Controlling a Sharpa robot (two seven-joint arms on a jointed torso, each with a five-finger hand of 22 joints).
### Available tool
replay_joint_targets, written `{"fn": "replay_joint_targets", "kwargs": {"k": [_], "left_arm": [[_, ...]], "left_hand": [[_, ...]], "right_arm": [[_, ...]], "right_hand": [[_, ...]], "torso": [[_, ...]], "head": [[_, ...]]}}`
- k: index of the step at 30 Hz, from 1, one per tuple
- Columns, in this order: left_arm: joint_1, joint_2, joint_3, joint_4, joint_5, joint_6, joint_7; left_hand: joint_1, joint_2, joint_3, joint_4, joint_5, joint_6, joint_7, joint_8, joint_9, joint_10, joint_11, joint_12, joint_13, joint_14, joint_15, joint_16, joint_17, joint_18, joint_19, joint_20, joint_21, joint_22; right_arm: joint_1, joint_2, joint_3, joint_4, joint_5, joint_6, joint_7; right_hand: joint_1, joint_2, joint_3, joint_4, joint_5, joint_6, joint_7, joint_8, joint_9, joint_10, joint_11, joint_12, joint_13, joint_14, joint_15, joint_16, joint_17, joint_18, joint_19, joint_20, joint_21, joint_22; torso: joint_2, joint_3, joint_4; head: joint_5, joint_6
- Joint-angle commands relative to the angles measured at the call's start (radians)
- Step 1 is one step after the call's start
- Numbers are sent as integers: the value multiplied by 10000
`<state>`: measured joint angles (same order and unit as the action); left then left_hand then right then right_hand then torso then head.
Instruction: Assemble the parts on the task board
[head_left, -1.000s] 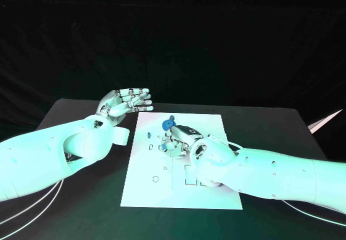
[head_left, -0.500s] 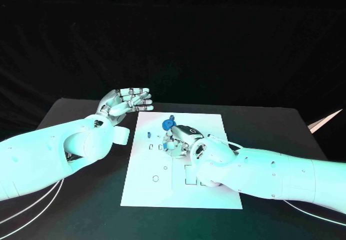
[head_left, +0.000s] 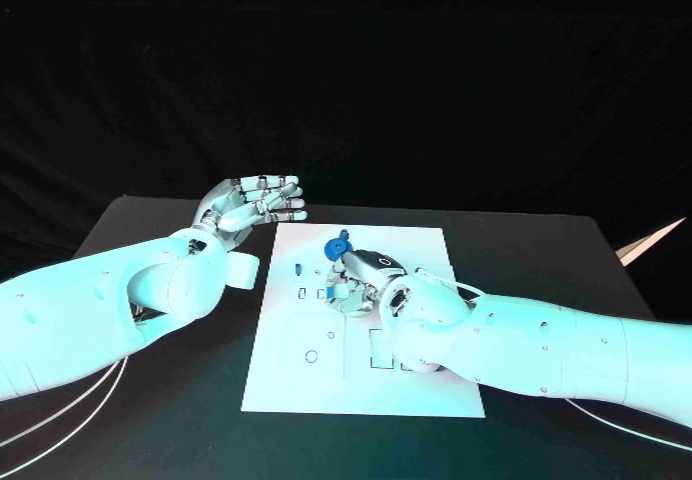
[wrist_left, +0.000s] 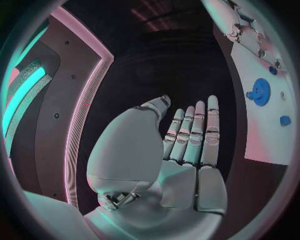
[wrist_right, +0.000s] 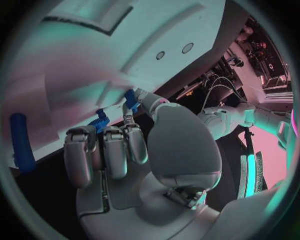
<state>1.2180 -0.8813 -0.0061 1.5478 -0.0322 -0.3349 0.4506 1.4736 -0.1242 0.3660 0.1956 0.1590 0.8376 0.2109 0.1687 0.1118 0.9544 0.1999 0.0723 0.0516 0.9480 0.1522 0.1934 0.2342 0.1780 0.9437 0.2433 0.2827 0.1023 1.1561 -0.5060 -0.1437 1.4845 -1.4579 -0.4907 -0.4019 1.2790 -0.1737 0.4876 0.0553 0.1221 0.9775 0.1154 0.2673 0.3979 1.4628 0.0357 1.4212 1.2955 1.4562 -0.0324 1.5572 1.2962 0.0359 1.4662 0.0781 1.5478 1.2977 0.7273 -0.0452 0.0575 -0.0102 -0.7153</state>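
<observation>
No text, label, brand, number or sign can be read anywhere — not on the task board (head_left: 364, 375), not on the arms, and not on either hand.

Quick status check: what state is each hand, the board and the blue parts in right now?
left hand: open, fingers straight, raised beside the board's far left corner, holding nothing.
right hand: over the board, fingers curled down; whether it holds a part, cannot tell.
task board: flat on the table.
blue gear: lying on the board's far end.
small blue part: on the board, untouched.
</observation>
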Motion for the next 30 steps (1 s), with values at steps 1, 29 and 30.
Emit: {"fn": "replay_joint_targets", "kwargs": {"k": [1,29,30], "left_arm": [[5,16,5,8,-7,35,11],[4,12,0,-14,-8,37,-23],[4,12,-1,-14,-8,37,-25]], "left_hand": [[-137,-144,180,-115,43,-67,327,85,141,-29,-26,-66,141,-116,0,-2,157,17,57,-20,188,144],[-163,-150,193,-143,43,-80,324,81,139,-43,-25,-75,138,-130,2,-16,202,18,39,-17,208,148],[-163,-150,193,-143,43,-80,324,81,139,-43,-25,-75,138,-130,2,-16,202,18,39,-17,208,148]], "right_arm": [[-34,13,-18,-32,-21,57,-23],[-39,35,-19,-117,-5,-36,104],[-39,34,-19,-118,-3,-39,110]], "right_hand": [[-320,167,447,64,129,58,-45,570,326,-14,-41,-58,1492,1146,-33,136,2746,-359,1046,-79,230,2731],[-705,-534,-3,271,125,-793,313,26,-54,-362,270,-492,1182,1146,224,136,2746,-359,1046,131,230,2731],[-703,-562,-52,288,129,-861,330,-26,-86,-435,286,-586,1109,1146,237,136,2746,-359,1046,147,230,2731]], "torso": [[-1,1,0],[4,12,-11],[4,12,-11]], "head": [[-10,2],[-28,19],[-28,19]]}}
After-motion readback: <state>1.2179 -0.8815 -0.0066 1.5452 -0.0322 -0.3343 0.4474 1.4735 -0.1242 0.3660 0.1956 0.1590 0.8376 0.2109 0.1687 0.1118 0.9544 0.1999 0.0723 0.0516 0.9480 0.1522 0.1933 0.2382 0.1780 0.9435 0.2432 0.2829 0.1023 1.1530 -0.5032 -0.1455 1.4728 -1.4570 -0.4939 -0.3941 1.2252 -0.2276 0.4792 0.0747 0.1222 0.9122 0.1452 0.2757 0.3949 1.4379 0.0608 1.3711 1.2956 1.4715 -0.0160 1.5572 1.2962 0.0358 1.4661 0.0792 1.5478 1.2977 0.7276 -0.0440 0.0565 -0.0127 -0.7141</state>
